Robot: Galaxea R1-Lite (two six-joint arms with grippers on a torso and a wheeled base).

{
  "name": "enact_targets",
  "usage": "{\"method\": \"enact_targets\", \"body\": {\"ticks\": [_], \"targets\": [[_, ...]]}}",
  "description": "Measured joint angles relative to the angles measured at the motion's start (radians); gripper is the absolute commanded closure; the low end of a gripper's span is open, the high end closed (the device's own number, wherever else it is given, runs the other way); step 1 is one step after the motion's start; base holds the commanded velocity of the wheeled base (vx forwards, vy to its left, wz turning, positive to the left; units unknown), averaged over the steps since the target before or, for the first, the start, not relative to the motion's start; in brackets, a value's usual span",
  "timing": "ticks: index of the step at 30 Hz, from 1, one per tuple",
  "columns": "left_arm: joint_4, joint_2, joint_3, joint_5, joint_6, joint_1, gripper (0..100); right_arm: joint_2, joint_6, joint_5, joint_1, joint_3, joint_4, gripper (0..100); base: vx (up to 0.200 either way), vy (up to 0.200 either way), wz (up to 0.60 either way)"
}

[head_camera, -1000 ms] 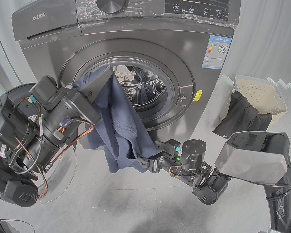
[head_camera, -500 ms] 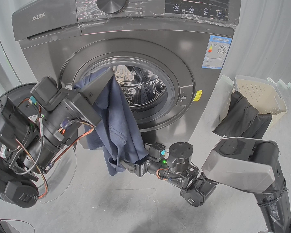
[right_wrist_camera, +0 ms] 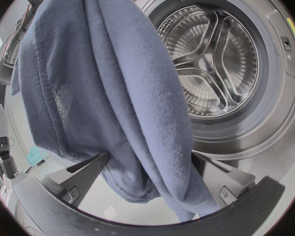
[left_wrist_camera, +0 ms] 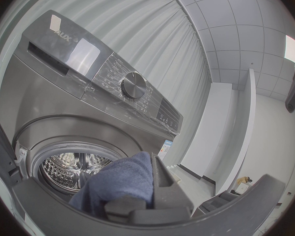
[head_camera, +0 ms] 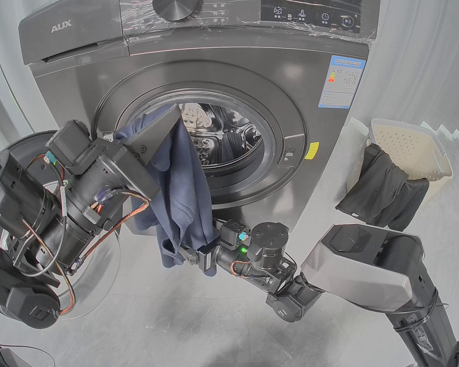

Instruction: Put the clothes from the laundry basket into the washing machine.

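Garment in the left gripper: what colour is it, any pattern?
The garment is plain dark blue, no pattern; the right wrist view shows it best.

Looks like a lab or demo room staged as a laundry corner rather than a home; hung with pale grey curtains [head_camera: 428, 52] behind the washing machine [head_camera: 290, 77]; laid with a smooth grey floor [head_camera: 188, 322]; topped by an office-style tiled ceiling [left_wrist_camera: 239, 23] and a light panel [left_wrist_camera: 291, 48]; kept in plastic film [head_camera: 239, 3] across the machine's controls; fitted with a cream laundry basket [head_camera: 418, 151] alongside
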Motion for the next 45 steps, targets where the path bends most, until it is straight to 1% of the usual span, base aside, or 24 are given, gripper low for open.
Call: {"method": "enact_targets", "body": {"ticks": [5, 9, 12, 19, 24, 32, 36, 40, 43, 45], "targets": [[0.0, -0.001, -0.003, 0.001, -0.001, -0.003, 100, 0.018, 0.002, -0.003, 0.001, -0.055, -0.003, 100, 0.0, 0.0, 0.0], [-0.001, 0.003, -0.005, 0.003, -0.003, 0.001, 100, 0.018, 0.003, -0.005, 0.001, -0.058, -0.009, 100, 0.0, 0.0, 0.0], [-0.001, 0.006, -0.005, 0.003, -0.004, 0.006, 100, 0.003, 0.007, -0.011, -0.001, -0.04, -0.012, 100, 0.0, 0.0, 0.0], [0.001, 0.014, -0.003, 0.004, -0.005, 0.011, 100, -0.104, 0.026, -0.053, -0.016, 0.095, -0.015, 100, 0.0, 0.0, 0.0], [0.001, 0.029, -0.001, 0.013, -0.005, 0.025, 100, -0.23, 0.043, -0.085, -0.045, 0.221, -0.017, 100, 0.0, 0.0, 0.0], [0.001, 0.055, 0.007, 0.016, -0.005, 0.074, 100, -0.41, 0.05, -0.088, -0.127, 0.473, -0.067, 100, 0.0, 0.0, 0.0], [0.001, 0.078, 0.04, 0.014, -0.002, 0.089, 100, -0.487, 0.065, -0.09, -0.177, 0.57, -0.109, 100, 0.0, 0.0, 0.0], [0.0, 0.113, 0.094, 0.007, 0.007, 0.092, 100, -0.541, 0.103, -0.099, -0.203, 0.611, -0.139, 100, 0.0, 0.0, 0.0], [0.0, 0.143, 0.136, 0.004, 0.011, 0.091, 100, -0.562, 0.113, -0.11, -0.2, 0.621, -0.143, 100, 0.0, 0.0, 0.0], [0.0, 0.167, 0.161, 0.001, 0.015, 0.088, 100, -0.574, 0.115, -0.121, -0.184, 0.621, -0.144, 100, 0.0, 0.0, 0.0]]}}
